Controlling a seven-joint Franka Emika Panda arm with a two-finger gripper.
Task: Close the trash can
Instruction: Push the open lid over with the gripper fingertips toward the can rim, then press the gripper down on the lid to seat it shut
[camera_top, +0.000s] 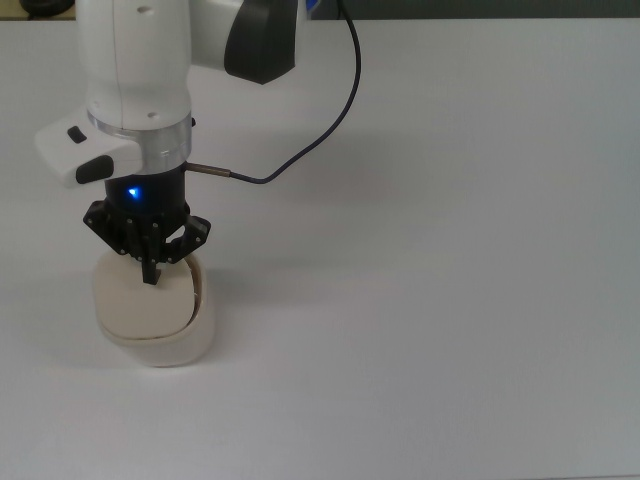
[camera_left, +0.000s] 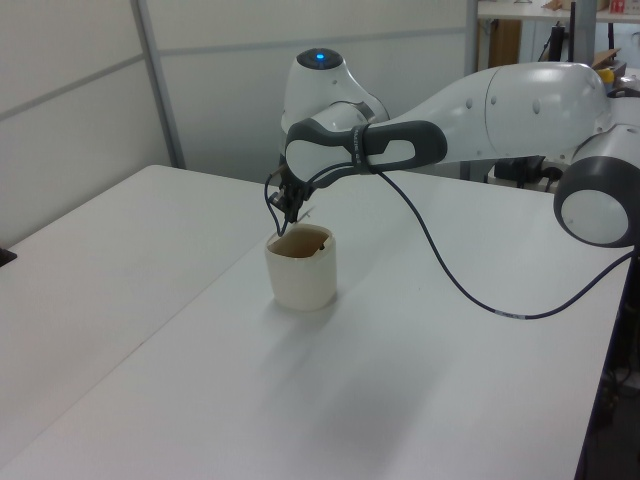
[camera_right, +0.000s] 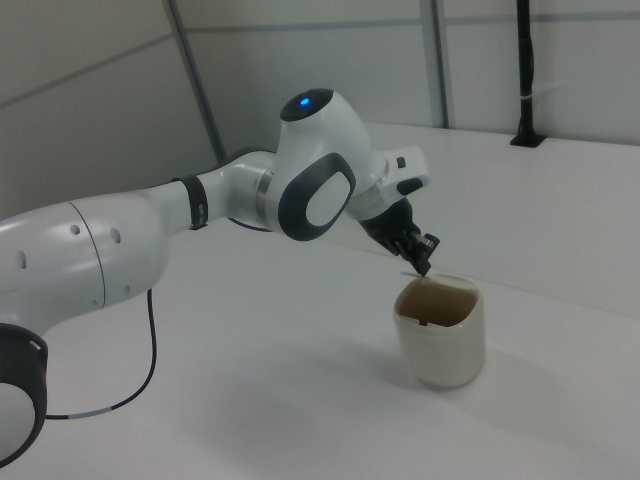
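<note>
We are seeing the trash can (camera_top: 165, 343) standing on the white desk (camera_top: 450, 300), well in from the desk's edges in the left view. The gripper (camera_top: 151, 272), its fingers together and holding nothing, is pressing on the far part of the lid (camera_top: 140, 308). We are judging the lid still partly raised, though in the top view it is covering almost all the opening, leaving a thin gap. The right view is showing the can's open mouth and its inside, so the lid is not seated yet.

Place: robotics lab | large plain white table (camera_left: 400, 380) | grey panelled partition walls (camera_right: 120, 90) | cluttered workbench (camera_left: 560, 15), left view's upper right
</note>
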